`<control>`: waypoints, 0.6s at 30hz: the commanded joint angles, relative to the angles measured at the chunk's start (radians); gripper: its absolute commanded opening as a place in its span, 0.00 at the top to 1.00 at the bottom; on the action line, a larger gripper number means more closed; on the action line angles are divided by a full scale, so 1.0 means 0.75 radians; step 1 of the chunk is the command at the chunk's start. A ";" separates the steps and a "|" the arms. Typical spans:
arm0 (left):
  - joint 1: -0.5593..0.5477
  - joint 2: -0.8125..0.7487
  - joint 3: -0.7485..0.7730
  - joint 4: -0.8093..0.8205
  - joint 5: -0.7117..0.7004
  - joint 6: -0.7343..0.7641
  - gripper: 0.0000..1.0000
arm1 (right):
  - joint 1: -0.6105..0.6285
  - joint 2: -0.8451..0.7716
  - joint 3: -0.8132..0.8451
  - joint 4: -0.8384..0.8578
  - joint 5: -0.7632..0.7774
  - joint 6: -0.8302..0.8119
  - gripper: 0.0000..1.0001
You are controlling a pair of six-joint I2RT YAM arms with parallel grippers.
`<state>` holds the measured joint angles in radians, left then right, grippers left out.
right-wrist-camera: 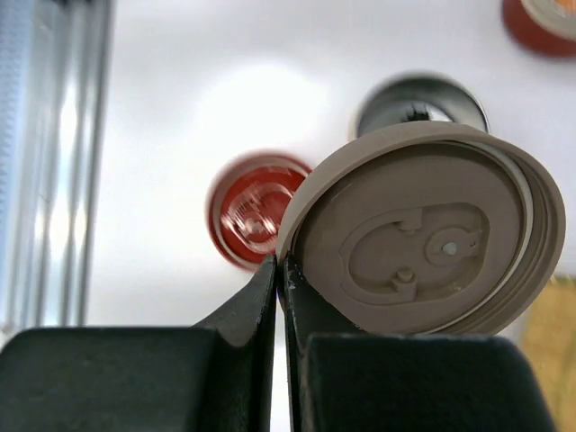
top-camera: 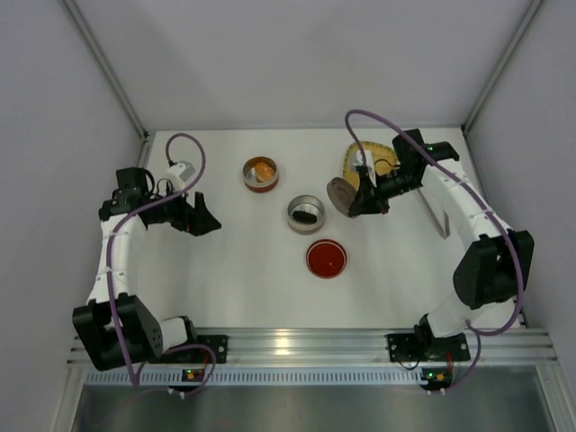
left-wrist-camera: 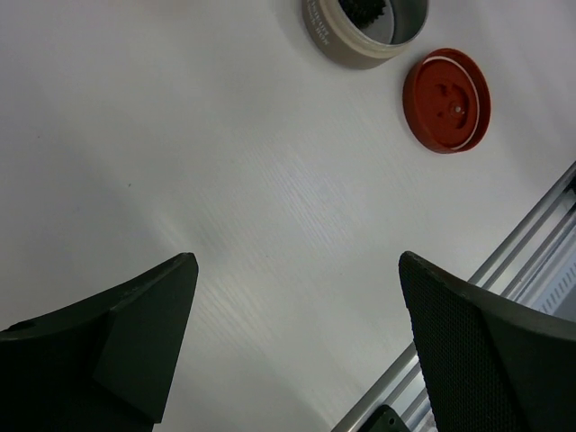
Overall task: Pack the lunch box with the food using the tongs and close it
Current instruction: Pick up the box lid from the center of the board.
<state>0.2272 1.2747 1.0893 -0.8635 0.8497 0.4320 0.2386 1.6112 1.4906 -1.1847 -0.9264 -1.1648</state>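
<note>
The lunch box is two round tins. The red tin (top-camera: pixel 261 173) holds the orange food chunk (top-camera: pixel 264 168). The grey tin (top-camera: pixel 306 213) holds the black food piece (top-camera: pixel 307 216), also seen from the left wrist as the black piece (left-wrist-camera: pixel 364 9). My right gripper (top-camera: pixel 358 202) is shut on the rim of the beige-grey lid (right-wrist-camera: pixel 423 238), held on edge above the table just right of the grey tin (right-wrist-camera: pixel 418 103). My left gripper (left-wrist-camera: pixel 297 265) hangs open and empty over bare table at the left. The tongs (top-camera: pixel 438 216) lie at the far right.
A red lid (top-camera: pixel 326 258) lies flat on the table in front of the grey tin. The yellow woven tray (top-camera: pixel 364 160) sits behind the right gripper. White walls close in the table at left, right and back. An aluminium rail (top-camera: pixel 306 342) runs along the near edge.
</note>
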 commanded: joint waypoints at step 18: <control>-0.703 -0.346 -0.442 1.107 -0.198 -0.849 0.17 | -0.015 0.034 0.021 -0.425 -0.769 0.062 1.00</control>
<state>-0.2699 0.9813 0.7658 -0.3149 0.7666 0.0116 0.2306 1.6459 1.4796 -1.3212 -1.4010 -1.1057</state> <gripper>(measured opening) 0.843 0.007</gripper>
